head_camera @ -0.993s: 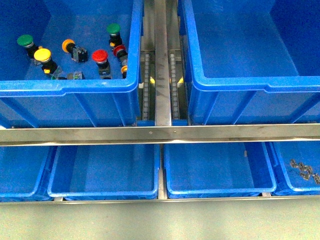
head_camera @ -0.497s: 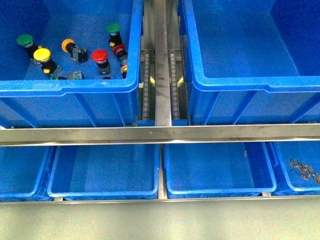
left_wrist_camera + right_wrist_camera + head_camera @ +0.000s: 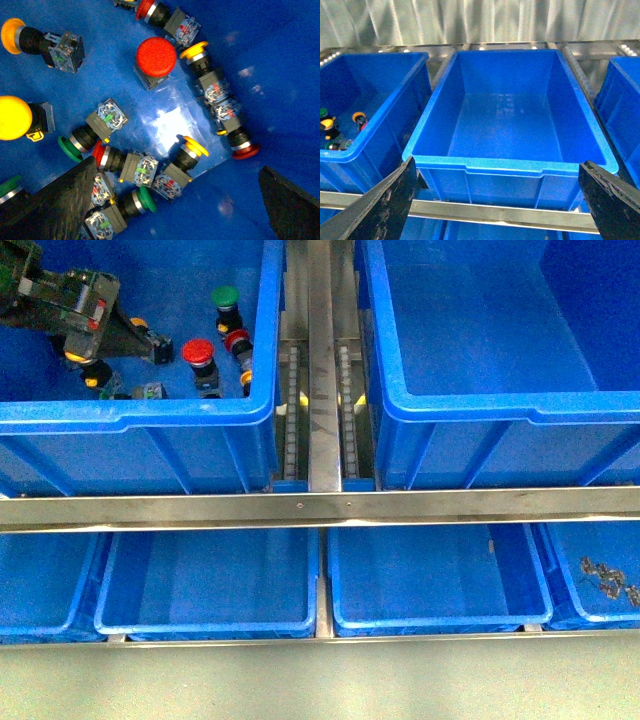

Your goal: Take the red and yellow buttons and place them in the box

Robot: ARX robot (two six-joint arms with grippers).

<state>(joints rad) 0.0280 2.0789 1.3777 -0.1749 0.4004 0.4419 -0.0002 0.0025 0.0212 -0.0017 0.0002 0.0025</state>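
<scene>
- left hand (image 3: 178, 166): fingers spread wide, nothing held; hangs inside the left large deep blue plastic crate (image 3: 200, 412), above a heap of push-button switches.
- right hand (image 3: 497, 162): fingers spread wide, nothing held; faces the right large deep blue plastic crate (image 3: 480, 405).
- risk, wrong pick: a red-capped button (image 3: 100, 152) and a yellow-capped button (image 3: 195, 146) lie touching green-capped switches (image 3: 67, 149); so wide a grip could well close on a green one too.
- risk, slip: the caps are round and smooth, and most bodies lie on their sides; a pinch on a cap would probably squirt the piece out.
- risk, drop in transit: a steel roller track (image 3: 320, 390) parts the two crates; a loose hold there could lose a button into the gap.
- left crate, contents: red mushroom-cap button (image 3: 156, 56), cap facing up, judged the easiest pick; large yellow mushroom-cap button (image 3: 12, 117) standing upright; orange-yellow capped button (image 3: 11, 35); further red, yellow and green pieces.
- right crate, contents: nothing visible; judged the destination box, no button delivered yet.
- lower shallow blue trays (image 3: 210, 625): the far-right one holds small grey metal pieces (image 3: 605, 578).
</scene>
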